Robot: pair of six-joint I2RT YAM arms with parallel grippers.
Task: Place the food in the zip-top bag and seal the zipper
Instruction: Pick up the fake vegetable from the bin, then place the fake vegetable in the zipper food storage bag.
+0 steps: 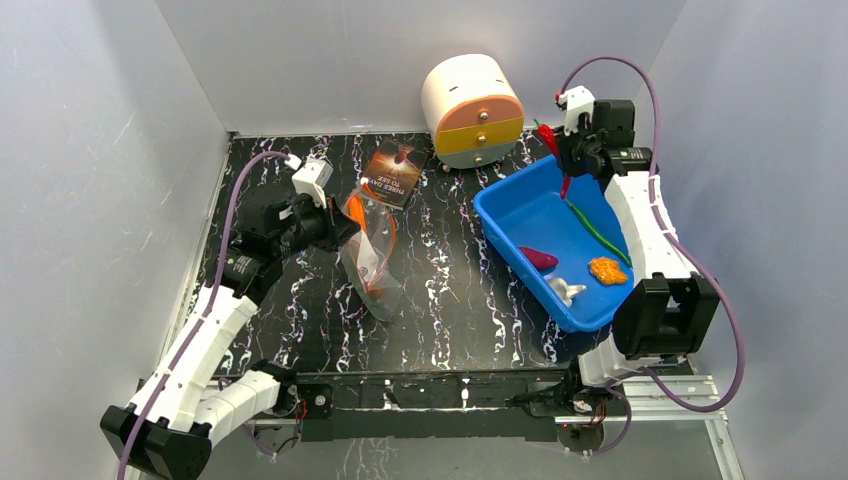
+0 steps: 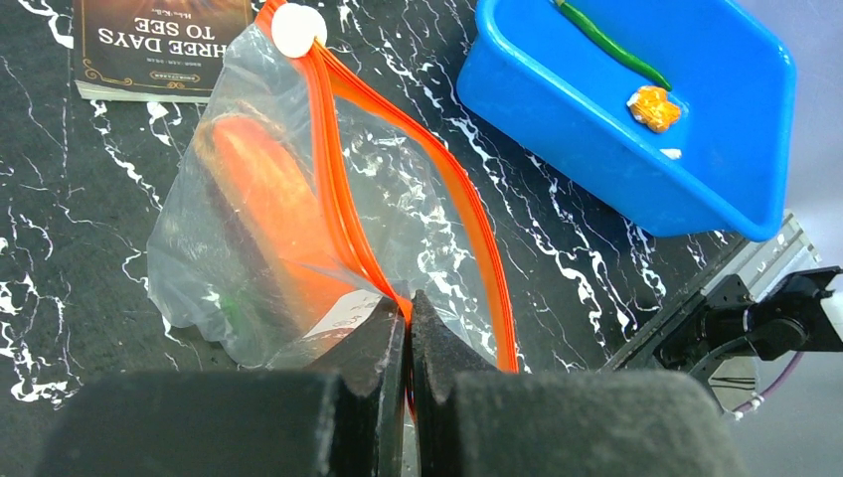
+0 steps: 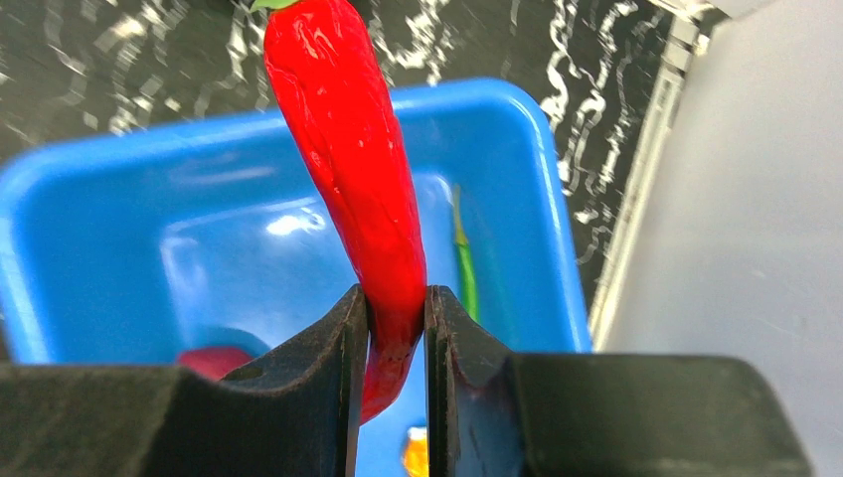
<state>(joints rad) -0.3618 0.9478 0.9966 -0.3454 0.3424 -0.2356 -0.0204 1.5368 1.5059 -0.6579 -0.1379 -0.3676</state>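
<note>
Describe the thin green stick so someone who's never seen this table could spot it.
Find the blue tray on the table's right side. The green stick lies near its right wall, long and thin, unlike the chunky magenta piece, white lump and orange bit beside it.

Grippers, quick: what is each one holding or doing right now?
Left gripper: closed on the red-orange zipper strip of the clear floppy plastic bag.
Right gripper: closed on the glossy red toy chili.

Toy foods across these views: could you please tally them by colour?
Red: 1, chili
Green: 2, stick in bin, bit in bag
Magenta: 1, piece
White: 1, lump
Orange: 2, bit in bin, slice in bag
Total: at least 7
</note>
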